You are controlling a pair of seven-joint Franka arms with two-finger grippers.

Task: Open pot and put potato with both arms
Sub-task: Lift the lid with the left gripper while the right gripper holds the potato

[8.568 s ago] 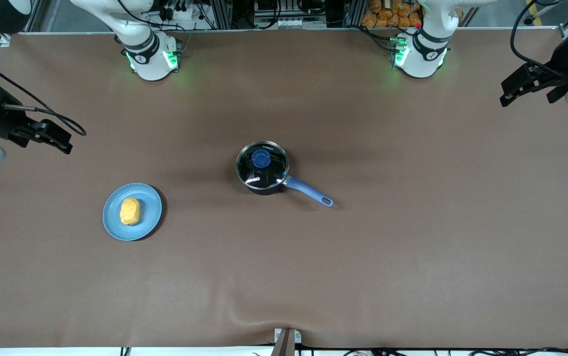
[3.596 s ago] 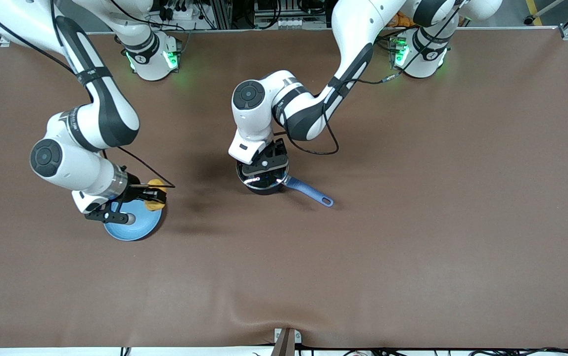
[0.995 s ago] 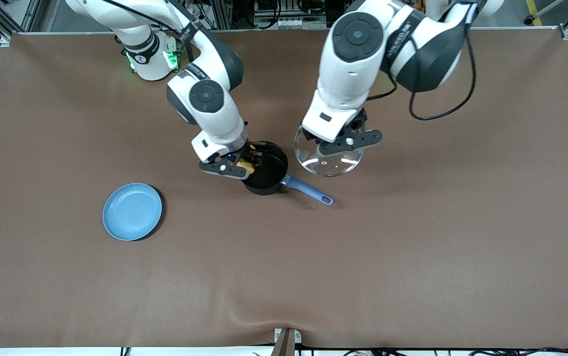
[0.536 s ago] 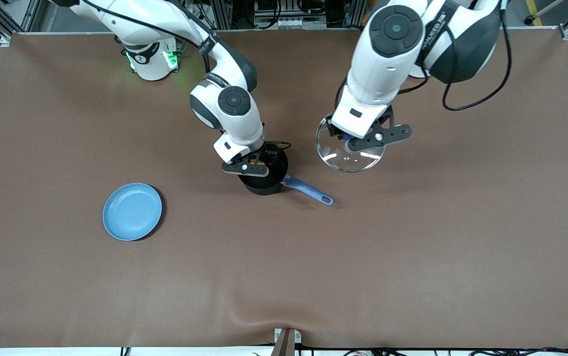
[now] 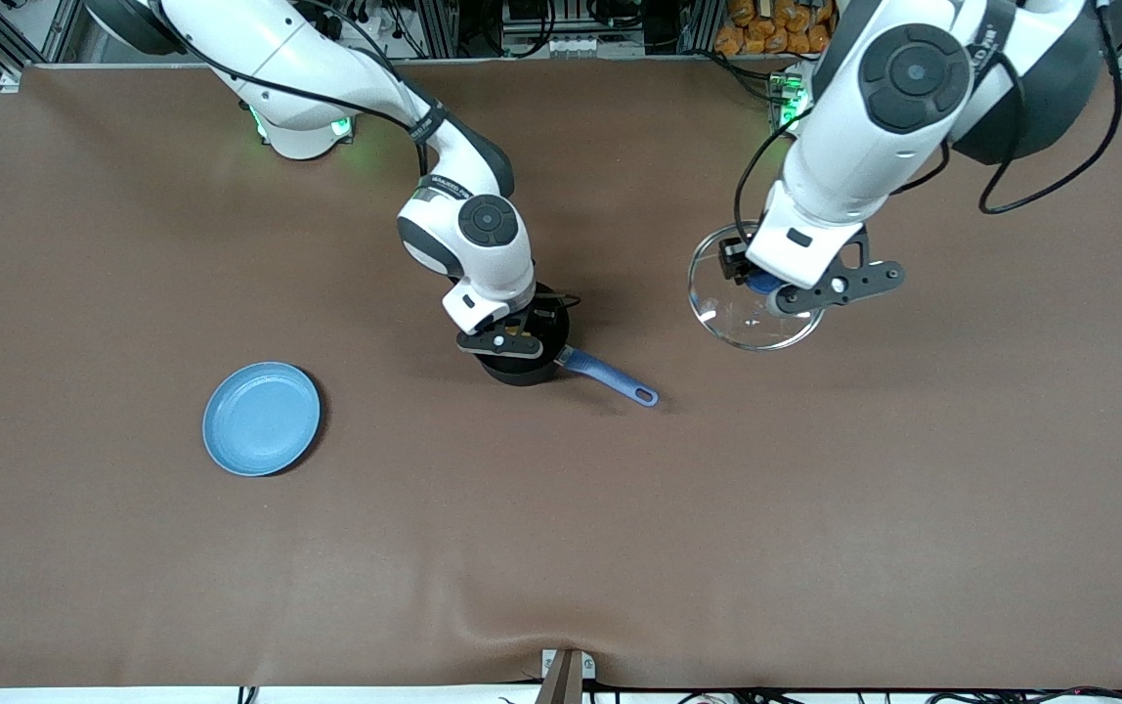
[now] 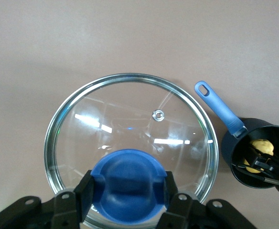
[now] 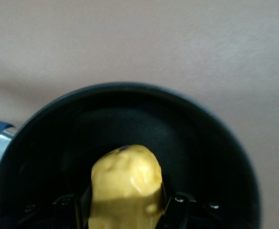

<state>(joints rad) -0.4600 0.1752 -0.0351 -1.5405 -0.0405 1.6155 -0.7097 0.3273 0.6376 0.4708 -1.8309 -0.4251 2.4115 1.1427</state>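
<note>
Pot (image 5: 522, 367) open, right pincer (image 5: 512, 337) clamping potato (image 7: 126, 183) inside, left pincer (image 5: 766, 286) gripping lid (image 6: 130, 152)

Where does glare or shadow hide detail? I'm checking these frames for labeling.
Left wrist view: bright streaks of reflected light cross the glass lid. Right wrist view: the pot interior is dark, only the potato is well lit. Front view: soft arm shadows fall on the table beside the pot, and green base lights tint it.

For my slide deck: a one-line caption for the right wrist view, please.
Right gripper holds the potato over the open pot.
</note>
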